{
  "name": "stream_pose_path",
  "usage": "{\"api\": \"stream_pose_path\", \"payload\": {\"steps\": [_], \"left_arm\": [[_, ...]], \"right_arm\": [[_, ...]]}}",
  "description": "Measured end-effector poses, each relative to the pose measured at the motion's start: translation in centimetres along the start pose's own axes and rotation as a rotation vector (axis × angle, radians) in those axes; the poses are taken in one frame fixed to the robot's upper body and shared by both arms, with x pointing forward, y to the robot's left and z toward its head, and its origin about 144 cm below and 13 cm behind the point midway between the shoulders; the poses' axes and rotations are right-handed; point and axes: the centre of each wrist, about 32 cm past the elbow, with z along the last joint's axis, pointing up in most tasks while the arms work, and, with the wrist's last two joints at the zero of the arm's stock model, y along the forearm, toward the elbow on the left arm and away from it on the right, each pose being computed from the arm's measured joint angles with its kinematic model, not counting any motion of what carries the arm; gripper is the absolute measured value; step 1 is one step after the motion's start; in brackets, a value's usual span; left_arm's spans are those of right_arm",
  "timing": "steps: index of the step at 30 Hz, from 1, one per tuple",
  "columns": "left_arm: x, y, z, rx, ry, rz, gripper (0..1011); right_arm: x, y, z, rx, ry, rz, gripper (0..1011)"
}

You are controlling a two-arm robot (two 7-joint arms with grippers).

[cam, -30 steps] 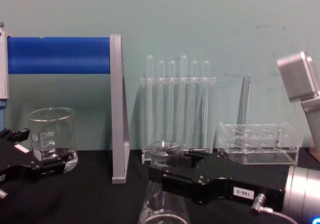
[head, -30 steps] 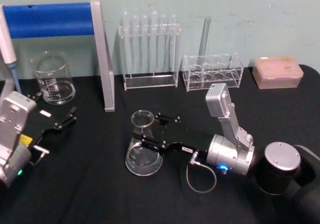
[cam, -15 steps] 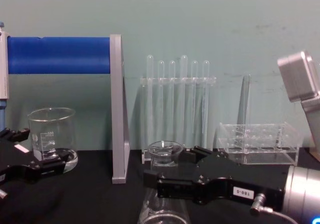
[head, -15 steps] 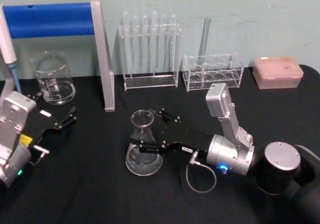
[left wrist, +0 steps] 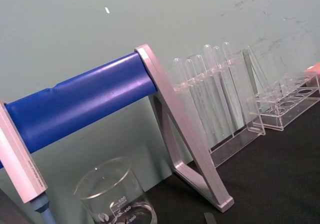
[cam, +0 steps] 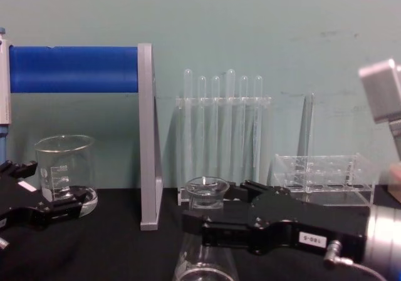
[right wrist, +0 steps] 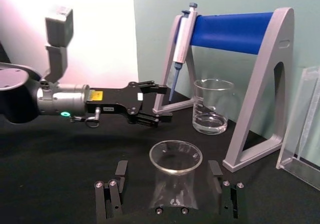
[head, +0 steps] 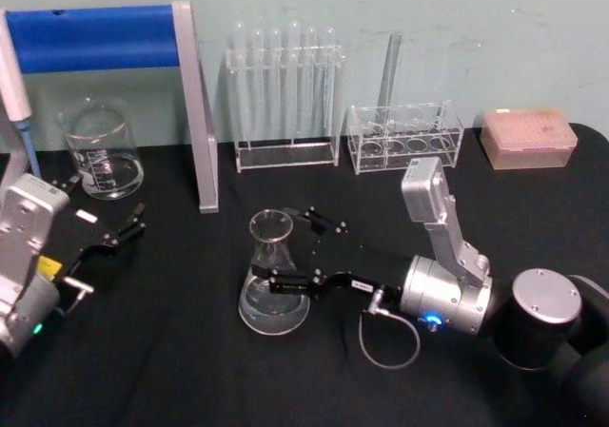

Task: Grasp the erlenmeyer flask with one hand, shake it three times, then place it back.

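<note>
Since earlier frame, right end effector [head: 278, 253] spread wide, fingers now flanking neck of clear glass conical erlenmeyer flask [head: 272, 275], not gripping; flask upright on black counter [head: 171, 351], near centre. Likely just released or set to clamp. Left end effector [head: 112, 232] idle open, far left.

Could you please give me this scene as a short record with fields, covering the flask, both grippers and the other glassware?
erlenmeyer flask: upright on the black table, mid-front
right gripper: open, fingers on either side of the flask neck, apart from the glass
left gripper: idle at the table's left, near the beaker
beaker: back left, under the blue stand
test tubes: upright in the clear rack at the back
task stage: flask just released, not lifted
</note>
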Motion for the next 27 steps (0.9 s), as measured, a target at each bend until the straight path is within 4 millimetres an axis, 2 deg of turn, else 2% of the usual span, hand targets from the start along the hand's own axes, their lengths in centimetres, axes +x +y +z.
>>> {"api": "stream_pose_path", "payload": {"steps": [14, 27], "left_arm": [[0.0, 0.0, 0.0, 0.0, 0.0, 0.0, 1001], [0.0, 0.0, 0.0, 0.0, 0.0, 0.0, 1001]], "right_arm": [[-0.2, -2.7, 1.1, -0.024, -0.019, 0.062, 1002], [-0.1, -5.6, 1.4, -0.041, -0.017, -0.009, 1002]]}}
